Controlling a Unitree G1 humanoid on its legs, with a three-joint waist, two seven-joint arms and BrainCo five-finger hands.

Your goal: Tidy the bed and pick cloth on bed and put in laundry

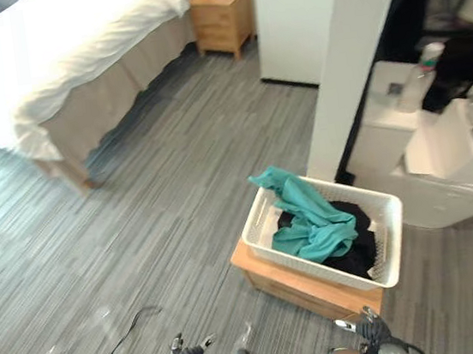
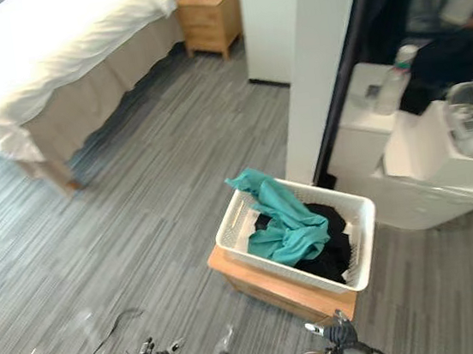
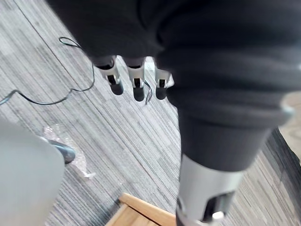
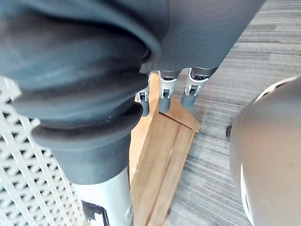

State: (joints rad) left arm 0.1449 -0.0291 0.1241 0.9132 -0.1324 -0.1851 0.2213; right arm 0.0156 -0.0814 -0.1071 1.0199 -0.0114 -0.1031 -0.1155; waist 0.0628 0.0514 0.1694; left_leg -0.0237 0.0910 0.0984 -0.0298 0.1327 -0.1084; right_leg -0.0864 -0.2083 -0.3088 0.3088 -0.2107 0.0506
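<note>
In basket: teal cloth w/ dark clothes; L hand, R hand fingers straight, empty.

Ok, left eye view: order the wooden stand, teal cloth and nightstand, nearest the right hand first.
1. Wooden stand, just ahead of the right hand.
2. Teal cloth, in the white basket on it.
3. Nightstand, far off beside the bed.

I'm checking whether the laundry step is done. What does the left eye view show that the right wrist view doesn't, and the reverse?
Left eye view: the white-sheeted bed, a wooden nightstand, and a teal cloth lying over black cloth inside the basket. Right wrist view: the right hand up close, fingers straight, holding nothing, beside a corner of the wooden stand. Both: the white lattice basket, that stand and the grey floor.
</note>
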